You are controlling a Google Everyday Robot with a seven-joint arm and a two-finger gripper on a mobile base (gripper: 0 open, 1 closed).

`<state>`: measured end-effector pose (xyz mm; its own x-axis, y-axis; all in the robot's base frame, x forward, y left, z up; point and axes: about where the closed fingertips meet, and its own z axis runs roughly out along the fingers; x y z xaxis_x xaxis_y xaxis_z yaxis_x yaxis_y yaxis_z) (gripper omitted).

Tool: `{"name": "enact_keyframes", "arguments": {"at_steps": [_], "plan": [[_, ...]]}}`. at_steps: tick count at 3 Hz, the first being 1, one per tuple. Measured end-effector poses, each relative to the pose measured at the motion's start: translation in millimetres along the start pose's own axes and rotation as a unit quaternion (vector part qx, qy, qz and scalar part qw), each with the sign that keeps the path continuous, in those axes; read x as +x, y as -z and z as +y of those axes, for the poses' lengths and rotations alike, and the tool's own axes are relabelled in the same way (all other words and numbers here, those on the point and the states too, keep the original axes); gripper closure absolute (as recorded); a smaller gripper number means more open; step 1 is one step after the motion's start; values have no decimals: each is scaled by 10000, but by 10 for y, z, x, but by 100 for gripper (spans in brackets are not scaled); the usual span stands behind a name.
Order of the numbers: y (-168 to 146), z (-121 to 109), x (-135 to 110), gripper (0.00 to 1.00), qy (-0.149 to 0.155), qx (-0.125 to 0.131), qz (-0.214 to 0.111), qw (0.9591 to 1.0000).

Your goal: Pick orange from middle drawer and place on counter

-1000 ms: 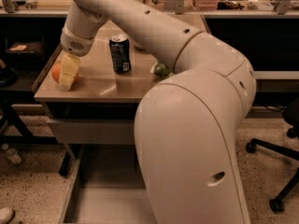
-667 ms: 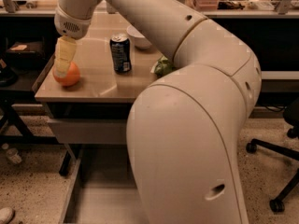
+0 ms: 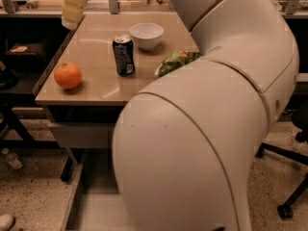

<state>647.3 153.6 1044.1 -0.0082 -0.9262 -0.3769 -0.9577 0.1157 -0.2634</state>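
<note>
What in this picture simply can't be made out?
In the camera view:
- Gripper, top left above the counter: cut off by the top edge.
- Middle drawer: mostly hidden behind the arm.
- Green bag: its right part is hidden by the arm.
- Can: print too small to read.

the small round orange fruit (image 3: 67,75) sits on the glossy beige rectangular counter (image 3: 101,89), near its front left corner. right of it stands the dark metal soda can (image 3: 124,55), with the white round bowl (image 3: 147,35) behind the can and the green crinkled bag (image 3: 175,61) to its right. the pale two-finger gripper (image 3: 74,6) hangs over the counter's back left edge, well apart from the orange. the grey metal middle drawer (image 3: 94,213) lies open below the counter's front.
</note>
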Motion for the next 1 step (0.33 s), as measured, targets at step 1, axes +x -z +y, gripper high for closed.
{"name": "enact_keyframes", "arguments": {"at_steps": [1], "plan": [[107,-112,4,0,-72,187,-62,9998]]}}
